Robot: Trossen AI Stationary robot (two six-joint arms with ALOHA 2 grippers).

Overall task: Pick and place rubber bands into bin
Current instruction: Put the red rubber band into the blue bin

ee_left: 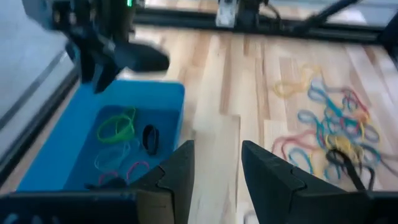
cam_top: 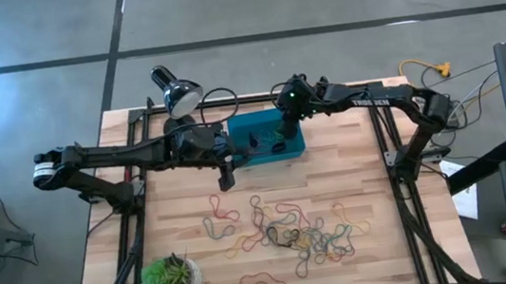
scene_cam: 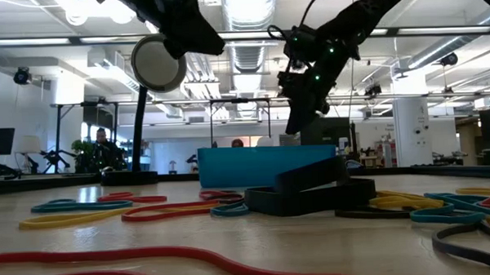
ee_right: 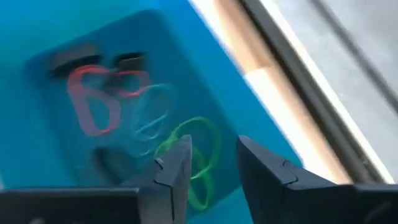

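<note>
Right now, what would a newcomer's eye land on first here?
The teal bin at the table's back middle, a few rubber bands already in it, with the right gripper open just above it. In front lies the tangle of loose bands; the left gripper hangs open beside the bin.

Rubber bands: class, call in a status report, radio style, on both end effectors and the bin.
Right end effector open above bin, nothing held. Left end effector open, empty, beside bin. Some rubber bands binned; pile on table. Nothing in the way.
</note>
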